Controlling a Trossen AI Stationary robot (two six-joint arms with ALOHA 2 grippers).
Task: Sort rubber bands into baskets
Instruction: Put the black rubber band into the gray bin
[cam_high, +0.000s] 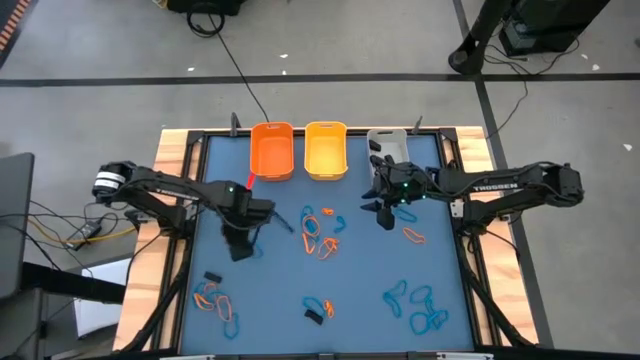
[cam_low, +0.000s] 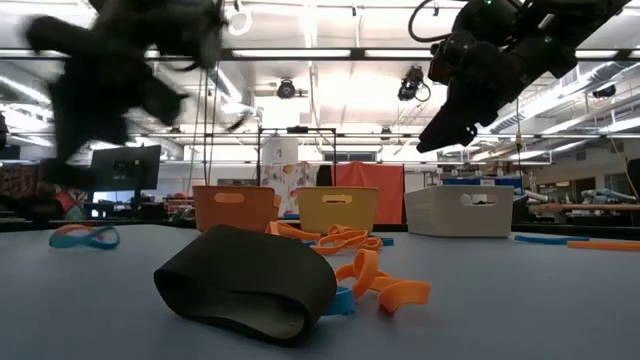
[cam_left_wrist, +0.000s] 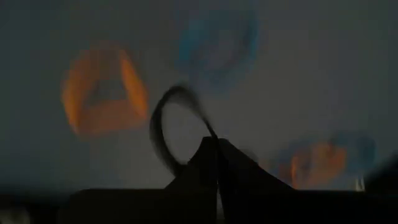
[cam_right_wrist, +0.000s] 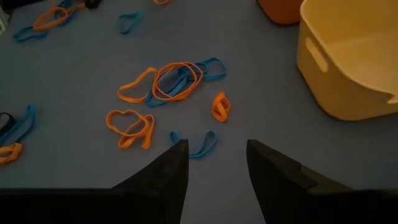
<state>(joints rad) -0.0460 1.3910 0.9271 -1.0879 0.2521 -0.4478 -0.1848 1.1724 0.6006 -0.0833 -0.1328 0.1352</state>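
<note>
Rubber bands (cam_high: 318, 232) are lying scattered over the blue counter (cam_high: 280, 290), with the orange basket (cam_high: 271, 151), yellow basket (cam_high: 325, 149) and grey basket (cam_high: 387, 144) lining its far edge. I'm holding a thin black band (cam_left_wrist: 166, 124) pinched in the left gripper (cam_high: 243, 240), fingers together on it. I'm hovering the right gripper (cam_right_wrist: 213, 163) over the middle bands, fingers apart.

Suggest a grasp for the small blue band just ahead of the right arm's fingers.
Pinch the blue band across its curved middle, coming straight down from above. It lies flat on the mat, apart from the orange bands, and the right gripper is already open, fingers wide enough to straddle it.
</note>
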